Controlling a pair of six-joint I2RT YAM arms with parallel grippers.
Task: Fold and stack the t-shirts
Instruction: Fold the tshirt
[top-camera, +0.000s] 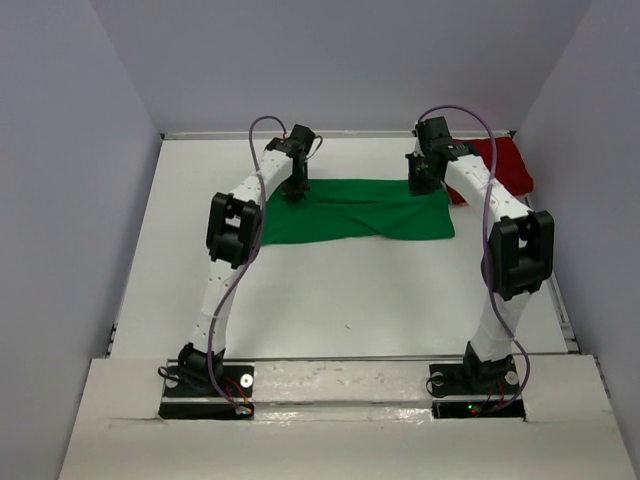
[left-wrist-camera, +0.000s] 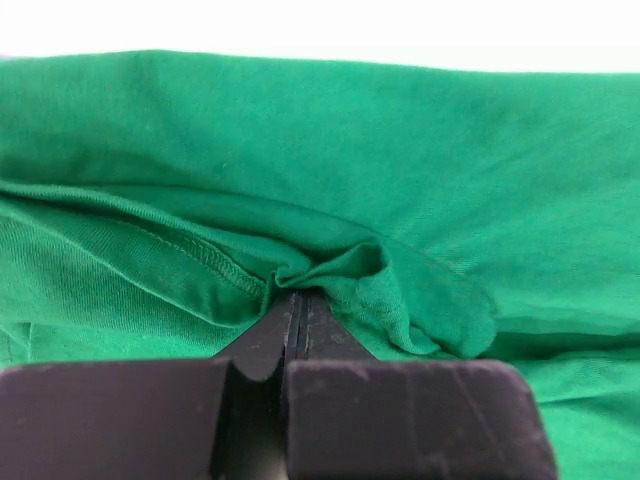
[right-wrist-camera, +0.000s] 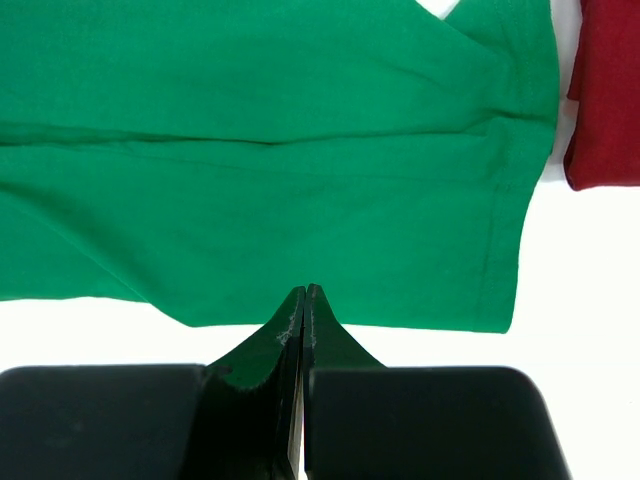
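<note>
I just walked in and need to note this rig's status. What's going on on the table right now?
Two robot arms are working on a green t-shirt that lies spread and partly folded on the white table. The left claw is shut and seems to pinch a puckered fold at the shirt's far edge. The right claw is shut too, holding nothing, near the shirt's far right corner. A red t-shirt lies apart in the far right corner, untouched. Nothing is stacked yet.
</note>
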